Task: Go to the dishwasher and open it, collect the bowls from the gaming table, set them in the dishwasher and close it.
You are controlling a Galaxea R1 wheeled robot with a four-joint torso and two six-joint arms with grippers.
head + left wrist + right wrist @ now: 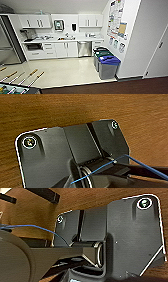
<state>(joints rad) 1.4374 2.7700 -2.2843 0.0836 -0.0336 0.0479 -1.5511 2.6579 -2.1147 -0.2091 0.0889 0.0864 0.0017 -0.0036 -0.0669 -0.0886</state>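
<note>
The dishwasher (84,48) stands shut under the white counter at the far wall of the kitchenette, its steel front between white cabinet doors and a drawer stack. It lies several steps ahead of me across the pale floor. The bowls are out of view. Both wrist views look down past the robot's dark plates onto brown wood-grain flooring (75,109) (95,198).
Three grey bins, one with a blue lid (108,67), one with a green lid (101,53) and one with a dark lid, stand by the right wall. A table-football table (15,85) with its rods juts in at the lower left. A steel fridge (7,47) is at the left. The pale floor (62,70) lies between.
</note>
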